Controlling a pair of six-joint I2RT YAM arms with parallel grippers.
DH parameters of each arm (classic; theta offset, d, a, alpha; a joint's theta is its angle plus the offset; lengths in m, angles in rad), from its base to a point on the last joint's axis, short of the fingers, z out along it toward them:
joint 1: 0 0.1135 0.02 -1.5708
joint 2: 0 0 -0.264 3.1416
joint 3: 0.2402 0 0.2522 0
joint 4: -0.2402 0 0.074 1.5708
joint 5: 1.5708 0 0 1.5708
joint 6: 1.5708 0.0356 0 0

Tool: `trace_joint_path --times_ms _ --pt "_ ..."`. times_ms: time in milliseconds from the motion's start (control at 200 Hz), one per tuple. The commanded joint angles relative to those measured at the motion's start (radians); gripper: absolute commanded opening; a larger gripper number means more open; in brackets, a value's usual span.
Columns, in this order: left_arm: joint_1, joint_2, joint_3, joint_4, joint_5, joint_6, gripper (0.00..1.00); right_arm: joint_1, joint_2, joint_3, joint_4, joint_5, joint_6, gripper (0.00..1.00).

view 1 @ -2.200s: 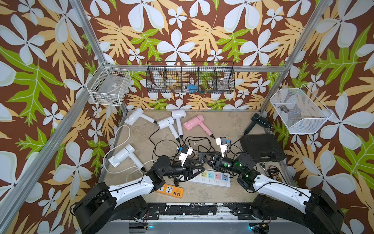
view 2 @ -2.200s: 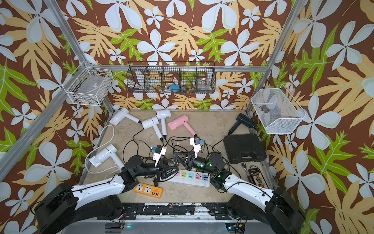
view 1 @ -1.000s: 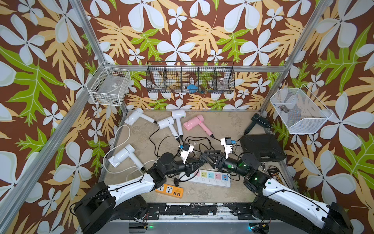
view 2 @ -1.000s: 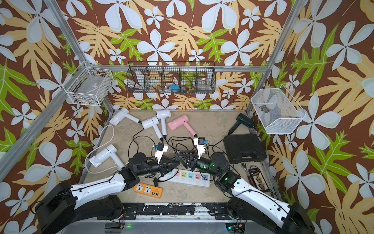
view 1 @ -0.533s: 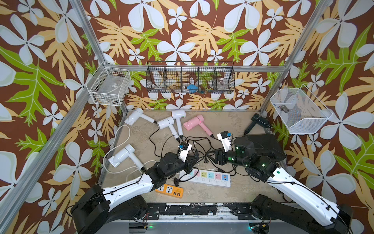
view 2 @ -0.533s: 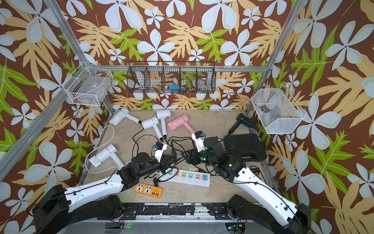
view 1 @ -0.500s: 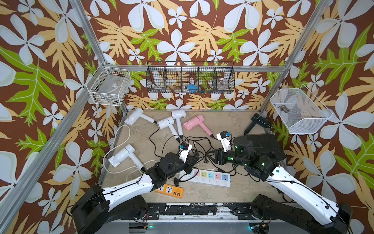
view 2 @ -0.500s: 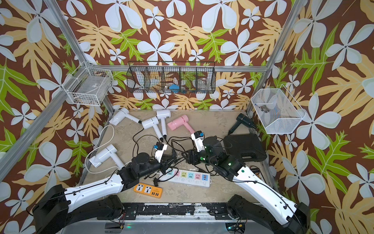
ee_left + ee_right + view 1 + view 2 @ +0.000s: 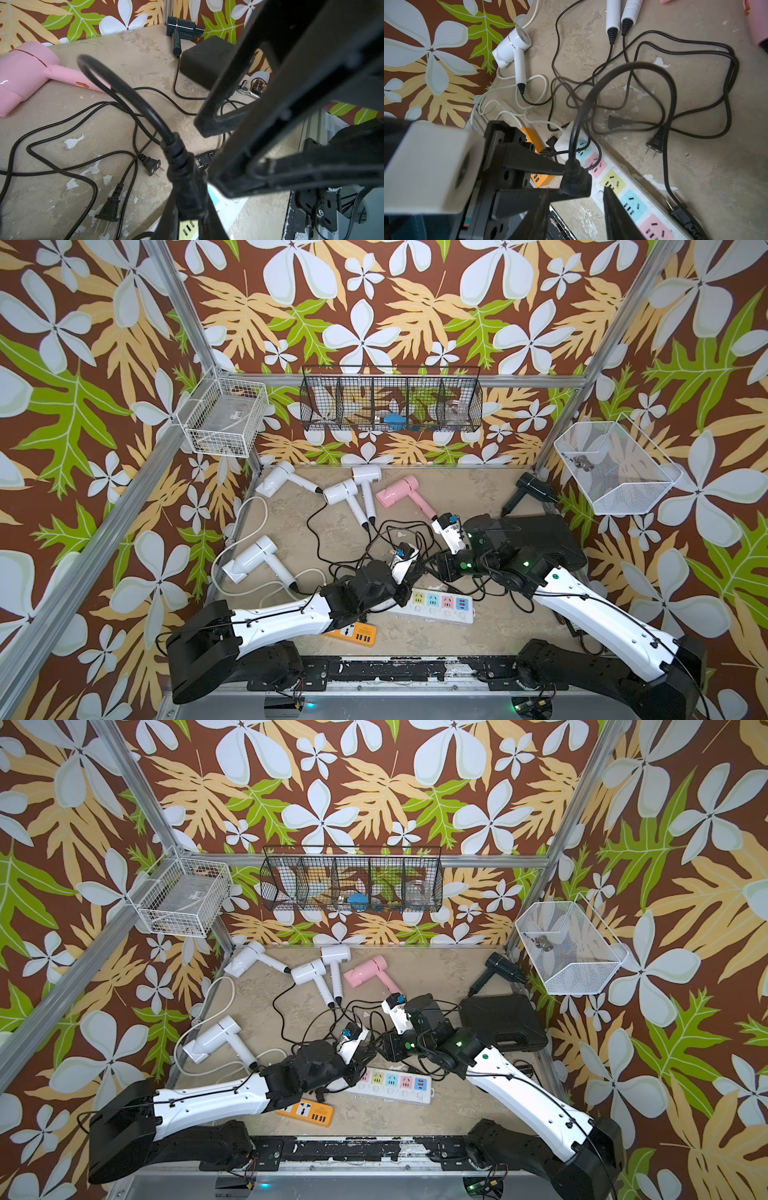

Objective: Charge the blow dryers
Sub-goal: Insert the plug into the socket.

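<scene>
The left gripper [image 9: 189, 200] clamps a black plug [image 9: 180, 164] with its cord end up, well above the white power strip [image 9: 598, 193]. The right gripper [image 9: 576, 203], jaws apart and empty, faces that plug close ahead. The blow dryers [image 9: 394, 494] lie well beyond both grippers, their cords tangled.
</scene>
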Motion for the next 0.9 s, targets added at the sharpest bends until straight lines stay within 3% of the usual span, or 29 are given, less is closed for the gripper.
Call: trace_joint_path --times_ms 0,636,706,821,891 --pt "-0.018 0.009 0.011 -0.011 -0.044 0.035 0.00 0.000 0.014 0.001 -0.015 -0.006 -0.021 0.42" --pt "-0.069 0.044 0.033 -0.025 -0.079 0.067 0.00 0.000 0.065 -0.025 0.000 -0.020 -0.035 0.28" --pt "-0.069 0.045 0.032 -0.025 -0.078 0.067 0.00 0.000 0.061 -0.034 0.004 -0.023 -0.035 0.23" --pt "-0.069 0.045 0.034 -0.025 -0.082 0.061 0.00 0.000 0.053 -0.045 0.002 -0.013 -0.032 0.06" --pt "-0.069 0.036 0.029 -0.023 -0.081 0.053 0.18 0.000 0.032 -0.061 0.008 0.029 -0.024 0.00"
